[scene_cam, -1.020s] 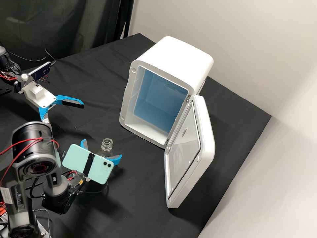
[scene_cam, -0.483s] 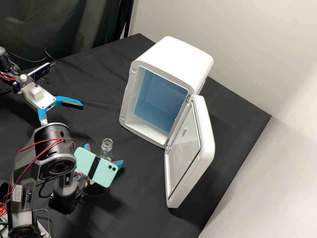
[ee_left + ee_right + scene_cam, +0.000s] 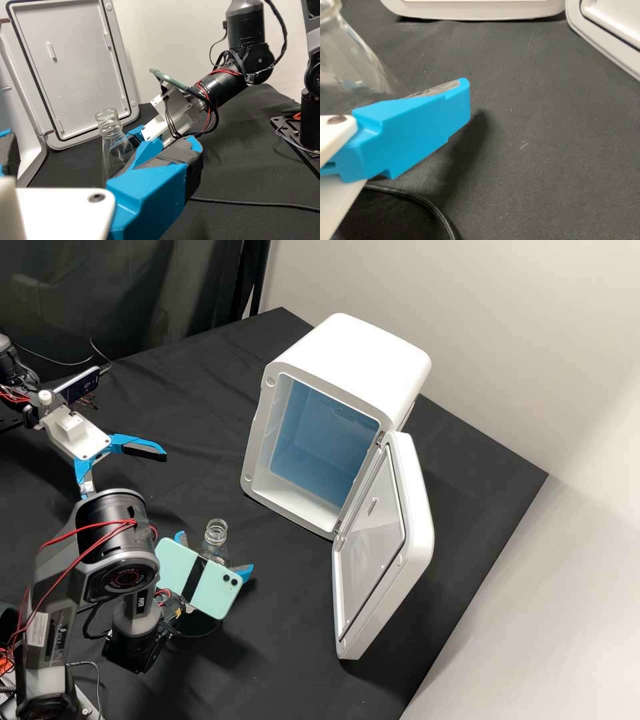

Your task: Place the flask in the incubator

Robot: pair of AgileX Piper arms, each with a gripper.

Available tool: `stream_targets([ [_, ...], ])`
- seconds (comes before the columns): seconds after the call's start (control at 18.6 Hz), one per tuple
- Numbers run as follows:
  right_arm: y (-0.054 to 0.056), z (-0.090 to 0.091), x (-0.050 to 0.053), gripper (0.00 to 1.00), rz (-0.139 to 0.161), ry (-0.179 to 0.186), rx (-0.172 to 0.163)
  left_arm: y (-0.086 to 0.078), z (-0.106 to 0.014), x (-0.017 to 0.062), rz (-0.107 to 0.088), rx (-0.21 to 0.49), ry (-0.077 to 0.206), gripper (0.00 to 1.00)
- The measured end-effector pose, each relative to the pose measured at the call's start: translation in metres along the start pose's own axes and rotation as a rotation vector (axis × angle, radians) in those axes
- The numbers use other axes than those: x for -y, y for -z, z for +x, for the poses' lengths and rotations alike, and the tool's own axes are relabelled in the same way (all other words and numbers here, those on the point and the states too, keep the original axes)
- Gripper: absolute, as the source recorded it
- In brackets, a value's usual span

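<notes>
R gripper (image 3: pixel 213 552) straddles flask (image 3: pixel 215 537), lower left of frame: grasp step.
Fingers apart either side of flask, upright on bench (image 3: pixel 200 393) in front of open incubator (image 3: pixel 360 360). Close squarely on body below neck, gently; glass prob. slippery. L gripper (image 3: pixel 122 470) spread, left edge, holds nothing.

We hold our left gripper (image 3: pixel 123 472) out level from its raised wrist, both blue fingers splayed wide. Our right arm folds low, elbow high, and our right gripper (image 3: pixel 213 552) has its fingers parted.
</notes>
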Motion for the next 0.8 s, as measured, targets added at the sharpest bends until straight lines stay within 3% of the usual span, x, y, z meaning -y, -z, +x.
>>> stream_targets([
  [0.11,0.0029,-0.0038,-0.0072,1.0,-0.026,-0.041,-0.003,0.0,0.0,0.0,0.0,0.0,0.0,1.0],
  [0.32,0.007,-0.0077,-0.0116,1.0,-0.047,-0.07,-0.009,-0.0001,-0.0003,0.0003,-0.001,0.0,0.001,1.0],
  [0.8,0.0083,-0.0093,-0.011,1.0,-0.044,-0.074,-0.009,-0.0009,-0.002,0.0021,-0.004,0.0,0.009,1.0],
])
